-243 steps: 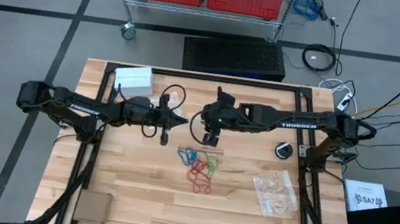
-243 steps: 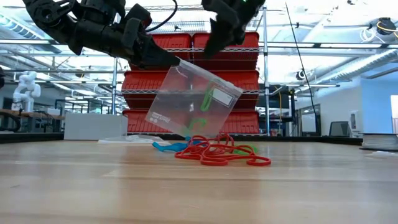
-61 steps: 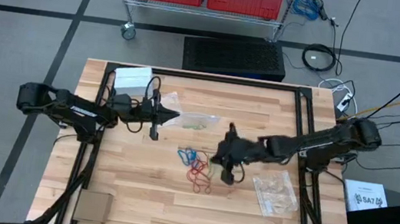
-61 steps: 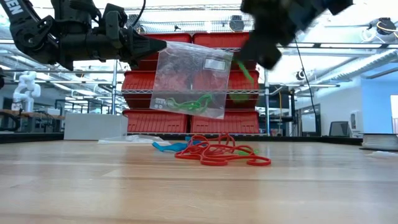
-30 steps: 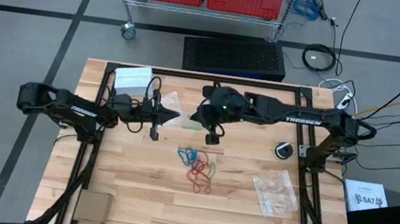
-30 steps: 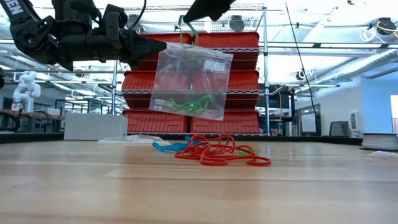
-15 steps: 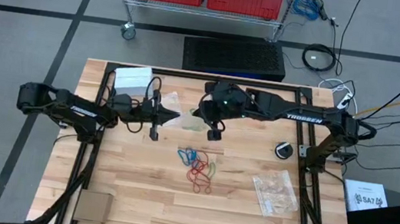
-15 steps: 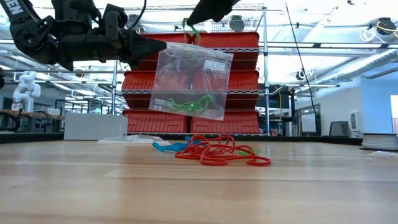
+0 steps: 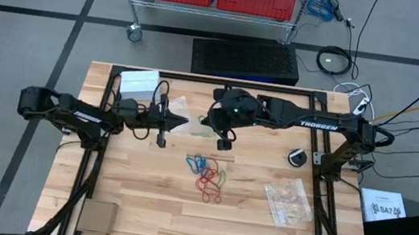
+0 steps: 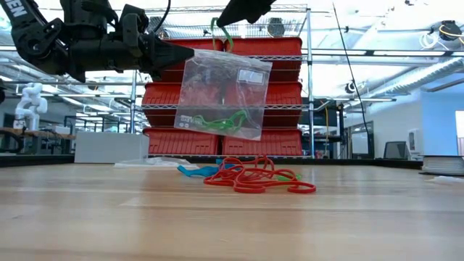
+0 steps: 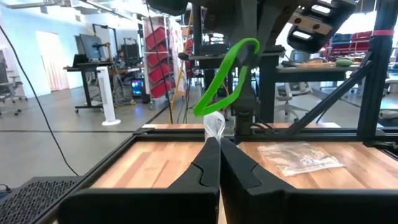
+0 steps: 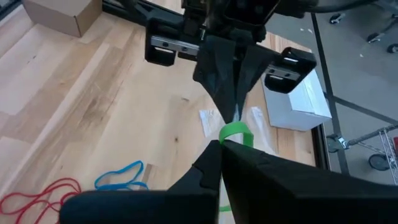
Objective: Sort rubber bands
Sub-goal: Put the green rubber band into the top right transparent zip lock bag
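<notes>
My left gripper (image 10: 190,51) is shut on a clear plastic bag (image 10: 225,94) that holds green rubber bands (image 10: 217,119), well above the table. My right gripper (image 10: 221,20) is shut on one green rubber band (image 10: 223,35) right over the bag's top edge. In the high view the left gripper (image 9: 186,121) and the right gripper (image 9: 207,121) are a short gap apart over the bag (image 9: 201,128). A pile of red, blue and green rubber bands (image 9: 206,174) lies on the table nearer the front. My left gripper pinches the bag's top corner (image 11: 214,126) between its two fingertips, coming in level from the table's left. The bag hangs below that corner, tilted and clear of the table. My right gripper pinches the green band (image 12: 235,133) at its fingertips, slanting down from the table's right. The band hangs as a loop (image 11: 227,74) just above the bag's top edge; whether it touches the bag I cannot tell.
Spare clear bags (image 9: 287,202) lie at the right front, a white box (image 9: 139,84) at the far left, a cardboard box (image 9: 96,218) at the near left corner, and a small black round thing (image 9: 297,157) at the right. A black frame (image 9: 214,82) borders the table.
Over the last second both grippers and the bag have kept still. Just before that my right gripper rose from beside the pile and went toward the far edge to the bag's top, carrying the green band.
</notes>
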